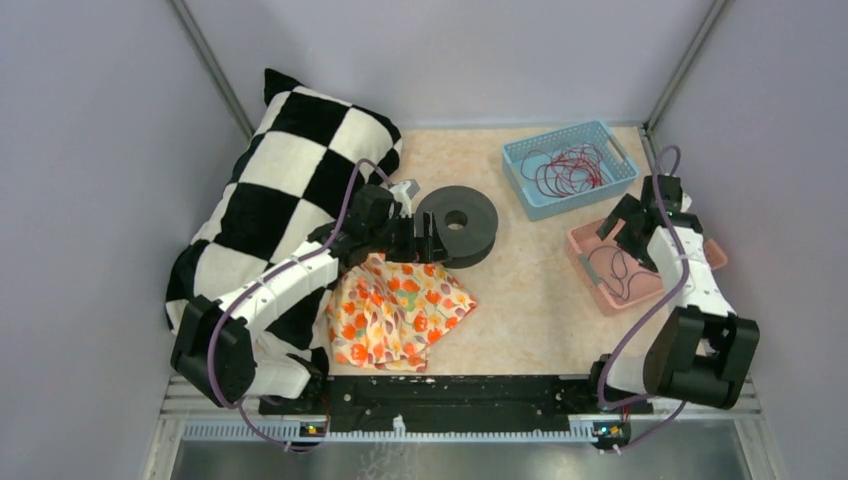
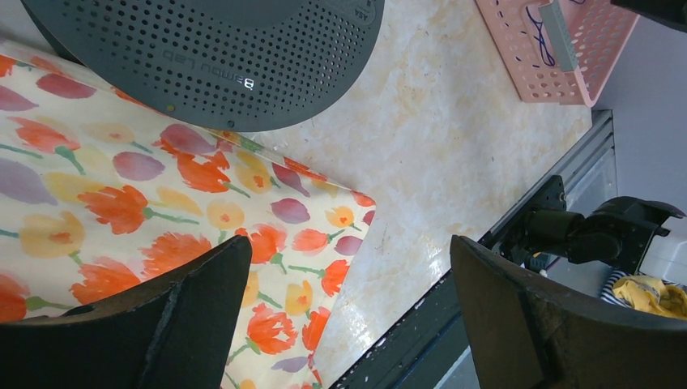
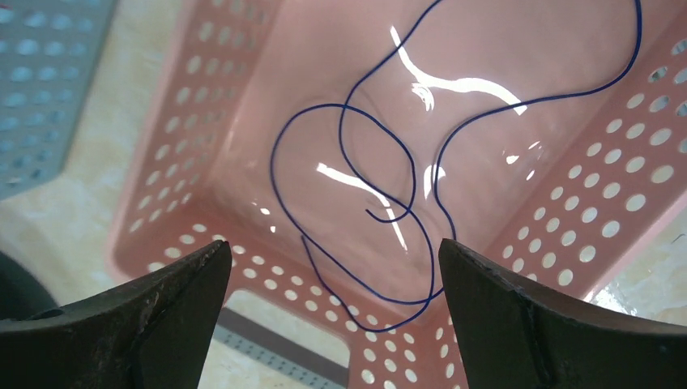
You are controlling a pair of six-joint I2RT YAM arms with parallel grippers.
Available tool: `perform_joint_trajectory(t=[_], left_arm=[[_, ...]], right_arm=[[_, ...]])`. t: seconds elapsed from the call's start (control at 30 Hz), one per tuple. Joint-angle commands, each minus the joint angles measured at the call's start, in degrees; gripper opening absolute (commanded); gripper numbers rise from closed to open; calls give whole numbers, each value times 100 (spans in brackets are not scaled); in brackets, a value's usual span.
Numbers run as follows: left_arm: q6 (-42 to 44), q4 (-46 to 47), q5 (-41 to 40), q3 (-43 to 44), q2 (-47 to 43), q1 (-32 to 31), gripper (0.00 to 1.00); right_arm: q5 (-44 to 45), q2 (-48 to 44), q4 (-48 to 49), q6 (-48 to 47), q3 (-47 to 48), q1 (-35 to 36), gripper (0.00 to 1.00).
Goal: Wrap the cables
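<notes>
Left fingers [image 2: 162,324]: spread wide, empty, above floral cloth [image 2: 121,203], beside dark perforated disc [image 2: 219,57].
Blue basket [image 1: 516,180]: red wire tangle [image 1: 570,168] inside.
Cable [image 3: 272,158]: thin, dark blue, looped loose in pink basket [image 3: 186,121].
Right fingers [image 3: 146,324]: spread, empty, over that basket.

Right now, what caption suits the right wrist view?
Open tool hovering over a thin blue cable looped inside a pink basket.

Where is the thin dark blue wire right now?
In the right wrist view, the thin dark blue wire lies looped inside the pink holed plastic basket, below the open right hand, on the table's right side.
</notes>
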Motion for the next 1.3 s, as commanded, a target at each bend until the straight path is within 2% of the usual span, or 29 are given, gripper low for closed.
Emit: perform_joint_trajectory(t=[0.0, 0.13, 0.27, 0.33, 0.47, 0.53, 0.77, 0.83, 0.93, 1.1, 1.13, 1.17, 1.27], left_arm=[[3, 168, 30, -84, -198, -13, 99], [-126, 578, 389, -417, -315, -18, 99], [40, 381, 356, -366, -253, -12, 98], [142, 313, 294, -350, -255, -13, 99], [339, 228, 218, -332, -246, -11, 99], [432, 195, 182, -301, -210, -12, 99], [681, 108, 144, -145, -76, -11, 98], [790, 112, 202, -124, -25, -8, 99], [902, 32, 215, -81, 127, -8, 99], [899, -58, 271, -83, 192, -3, 99], [897, -69, 261, -91, 179, -3, 99], [898, -73, 247, -107, 153, -4, 99], [924, -104, 165, -99, 73, -10, 99]], right_arm=[[267, 325, 487, -269, -170, 19, 99], [-31, 415, 1469, -276, -690, 18, 99], [100, 545, 1948, -422, -927, 18, 92], [48, 682, 2000, -465, -936, 18, 85], [117, 962, 1999, -452, -936, 19, 62], [200, 1053, 2026, -407, -958, 19, 55], [270, 1410, 2225, -382, -903, 20, 52], [163, 1532, 2285, -320, -866, 16, 44], [208, 1803, 2325, -246, -811, 17, 41], [297, 1988, 2403, -281, -785, 19, 24], [308, 1951, 2387, -309, -776, 19, 16], [306, 1888, 2343, -339, -765, 17, 1], [338, 1479, 2148, -362, -744, 12, 0]])
